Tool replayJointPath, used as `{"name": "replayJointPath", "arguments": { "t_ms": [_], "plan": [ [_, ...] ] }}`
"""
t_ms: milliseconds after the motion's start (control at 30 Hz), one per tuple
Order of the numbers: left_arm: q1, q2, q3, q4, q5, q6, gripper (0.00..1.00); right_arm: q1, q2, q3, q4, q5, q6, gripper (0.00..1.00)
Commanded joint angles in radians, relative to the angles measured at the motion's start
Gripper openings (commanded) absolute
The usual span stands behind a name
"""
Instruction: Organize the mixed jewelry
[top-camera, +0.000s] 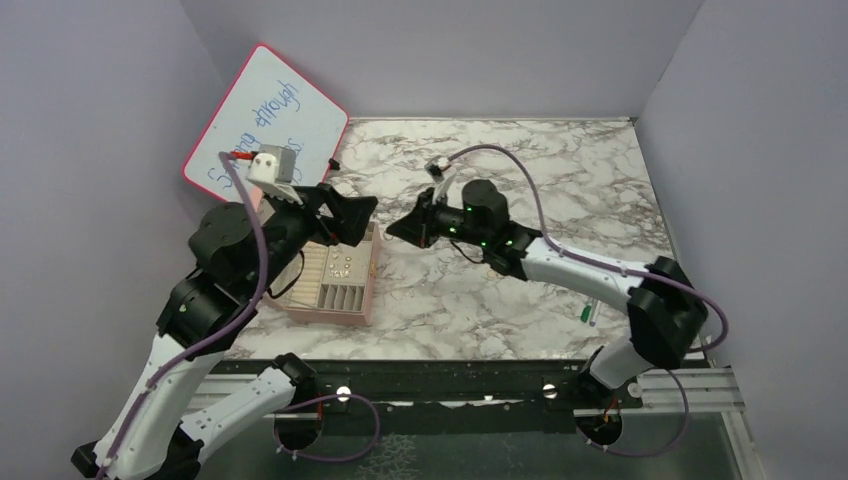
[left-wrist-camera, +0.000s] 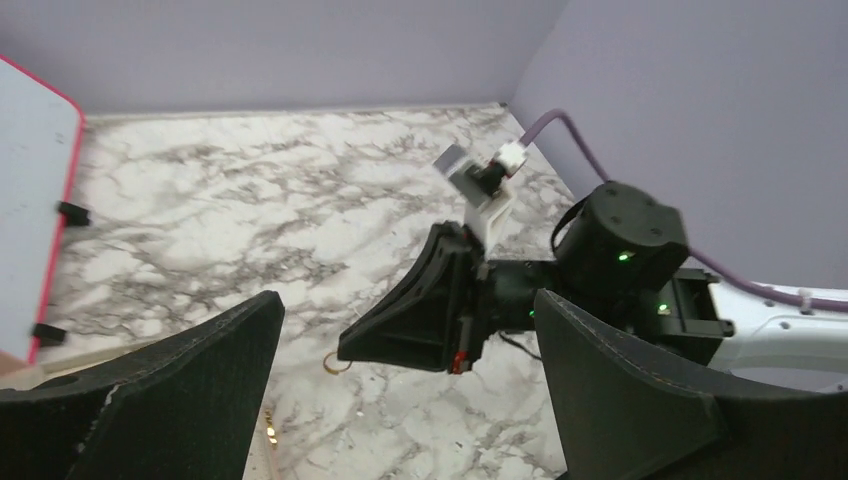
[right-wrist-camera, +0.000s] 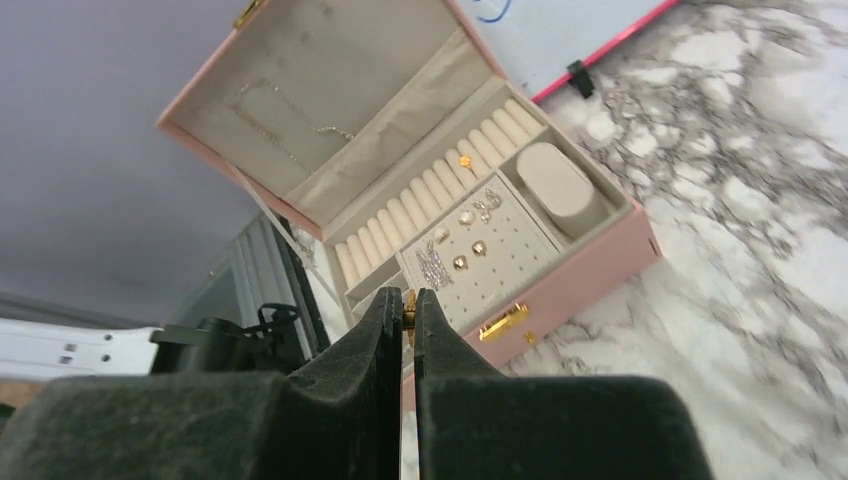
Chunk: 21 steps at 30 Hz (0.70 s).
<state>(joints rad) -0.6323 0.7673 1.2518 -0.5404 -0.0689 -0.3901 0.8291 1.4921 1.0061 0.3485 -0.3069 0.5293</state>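
Because its jaws are pinched tight on a thin gold ring (left-wrist-camera: 338, 363), the right tool (right-wrist-camera: 408, 300) hangs above the desk (top-camera: 560, 180) at centre frame. It is aimed at the pink box (right-wrist-camera: 590, 255), probably at the ring rolls (right-wrist-camera: 430, 190). The left tool (top-camera: 352, 222) is spread wide over the box, holding nothing. Small gold studs (right-wrist-camera: 470, 255) dot the perforated pad (right-wrist-camera: 505, 235). The ring shows as a tiny bright loop.

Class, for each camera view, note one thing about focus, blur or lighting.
Top external: even light, marble table sharp. Left wrist: own fingers dark, soft-edged. Right wrist: pink box fairly sharp, marble at right smeared, pinched gold ring barely resolved.
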Motion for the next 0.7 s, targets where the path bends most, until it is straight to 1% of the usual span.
{"name": "replayJointPath", "arguments": {
  "t_ms": [0,100,333,533,667],
  "plan": [
    [0.002,-0.050,0.098,-0.103,-0.163,0.122,0.96,0.060,0.192,0.185,0.042,-0.093,-0.195,0.03],
    [0.003,-0.064,0.126,-0.125,-0.241,0.144,0.96,0.087,0.334,0.318,0.037,-0.130,-0.264,0.03],
    [0.002,-0.076,0.125,-0.132,-0.428,0.177,0.96,0.111,0.626,0.637,-0.034,-0.217,-0.382,0.03],
    [0.002,-0.057,0.142,-0.127,-0.543,0.213,0.96,0.125,0.808,0.871,-0.143,-0.266,-0.487,0.03],
    [0.000,-0.053,0.138,-0.111,-0.609,0.233,0.96,0.129,0.879,0.946,-0.177,-0.302,-0.520,0.03]
  ]
}}
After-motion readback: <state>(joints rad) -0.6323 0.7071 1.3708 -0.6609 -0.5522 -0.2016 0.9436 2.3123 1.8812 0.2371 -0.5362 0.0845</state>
